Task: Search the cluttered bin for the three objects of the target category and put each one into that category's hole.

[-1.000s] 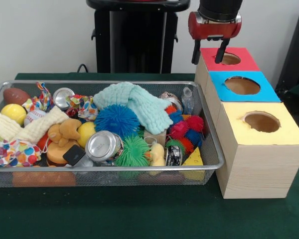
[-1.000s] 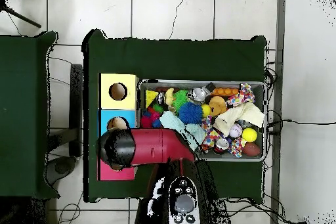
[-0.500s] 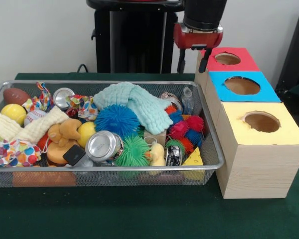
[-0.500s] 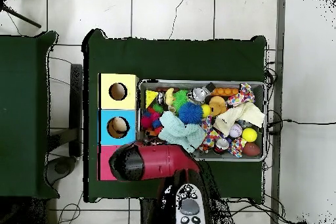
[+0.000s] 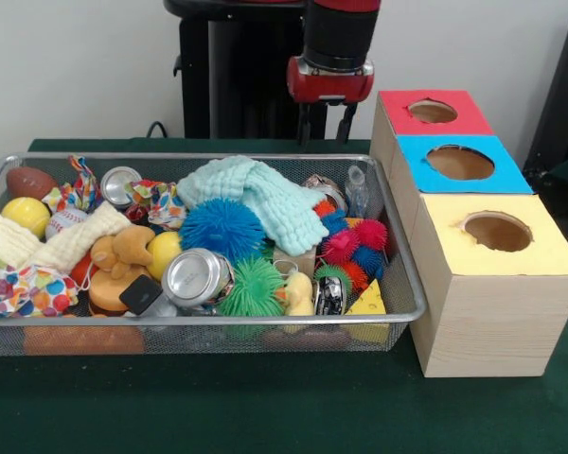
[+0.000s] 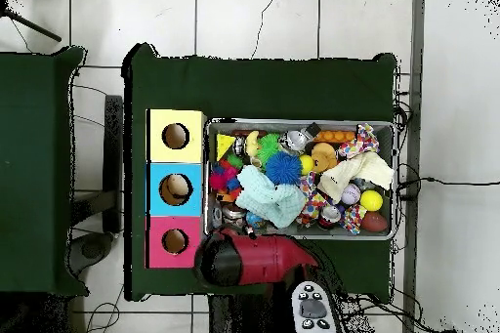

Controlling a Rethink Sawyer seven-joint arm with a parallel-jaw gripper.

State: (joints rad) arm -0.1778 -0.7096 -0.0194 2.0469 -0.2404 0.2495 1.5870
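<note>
A red and black arm hangs its gripper (image 5: 325, 121) over the far rim of the wire bin (image 5: 265, 159), its two dark fingers (image 5: 346, 121) spread apart and holding nothing. Just below and to the right of the jaws in the front view, one clear plastic bottle (image 5: 357, 192) lies along the bin's right-hand wall, its long axis running front to back (any others like it cannot be made out in the heap). A pale green cloth (image 5: 256, 200) lies below the jaws, draped across the middle of the bin, with a blue spiky ball (image 5: 221, 229) and a crushed silver can (image 5: 197, 277) nearer the camera. Red and blue spiky balls (image 5: 355, 244) crowd the bottle's near end, and a second can (image 5: 326, 191) lies just beside it. To the right of the jaws, three wooden boxes stand in a row touching the bin: a red-topped box (image 5: 435, 113), a blue-topped box (image 5: 462, 164) and a yellow-topped box (image 5: 495, 251), each with a round hole. Everything rests on a dark green table (image 5: 265, 407); from overhead the table stands on a pale tiled floor (image 6: 254, 17), and the arm (image 6: 244, 259) covers the bin's near corner.
</note>
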